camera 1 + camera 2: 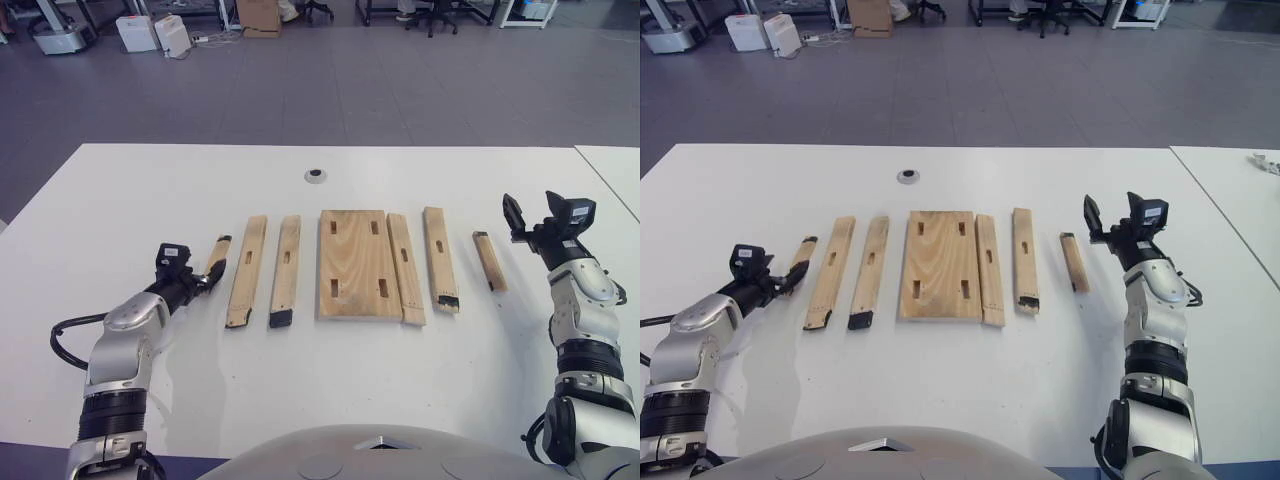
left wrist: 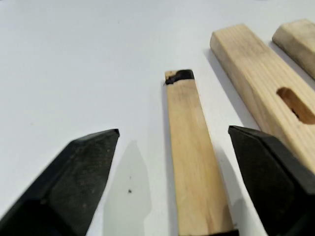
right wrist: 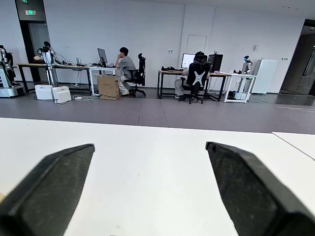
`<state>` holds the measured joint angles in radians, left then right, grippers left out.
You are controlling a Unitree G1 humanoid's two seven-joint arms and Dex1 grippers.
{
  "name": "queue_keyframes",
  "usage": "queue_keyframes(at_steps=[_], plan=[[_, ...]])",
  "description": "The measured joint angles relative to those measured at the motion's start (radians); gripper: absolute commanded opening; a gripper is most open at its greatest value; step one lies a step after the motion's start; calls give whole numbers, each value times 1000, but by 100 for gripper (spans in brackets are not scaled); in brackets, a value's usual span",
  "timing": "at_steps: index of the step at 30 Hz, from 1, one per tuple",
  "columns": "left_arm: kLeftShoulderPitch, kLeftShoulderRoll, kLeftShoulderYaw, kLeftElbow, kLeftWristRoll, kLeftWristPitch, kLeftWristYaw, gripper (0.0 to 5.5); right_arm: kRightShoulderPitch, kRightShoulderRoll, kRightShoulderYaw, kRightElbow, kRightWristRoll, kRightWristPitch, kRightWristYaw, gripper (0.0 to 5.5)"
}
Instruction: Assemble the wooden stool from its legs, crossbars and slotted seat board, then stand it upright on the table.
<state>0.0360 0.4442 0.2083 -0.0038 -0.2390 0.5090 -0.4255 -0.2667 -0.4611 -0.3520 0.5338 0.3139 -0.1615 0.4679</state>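
Here the left gripper (image 2: 173, 132) gapes wide, a short crossbar (image 2: 192, 172) lying between its fingers (image 2: 78, 172); the right gripper (image 1: 532, 212), likewise spread, hangs just outside the other crossbar (image 1: 489, 261), slotted seat board (image 1: 352, 262) between both.

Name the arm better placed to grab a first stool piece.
Left, likely. The left pincer, open, straddles the short crossbar lying on the table; the right pincer, also open, aims away from every part.
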Motion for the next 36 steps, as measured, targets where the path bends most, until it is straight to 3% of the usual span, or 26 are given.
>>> queue_keyframes(at_steps=[13,19,21,26,31,36], plan=[[23,9,-12,-18,17,23,24,133,0,1,25,1,-21,19,5,423],[9,-12,3,32,14,-81,56,128,-5,15,39,-113,102,214,75,423],[-84,-69,-9,-36,-29,-161,40,128,-21,66,53,-282,276,426,88,423],[-334,-193,-199,-103,-7,-278,6,128,-192,245,93,-544,660,796,-40,423],[-456,-287,-325,-100,22,-301,6,128,-273,371,114,-559,798,906,-180,350],[-465,-275,-408,-127,77,-307,-42,128,-317,397,78,-559,859,923,-267,259]])
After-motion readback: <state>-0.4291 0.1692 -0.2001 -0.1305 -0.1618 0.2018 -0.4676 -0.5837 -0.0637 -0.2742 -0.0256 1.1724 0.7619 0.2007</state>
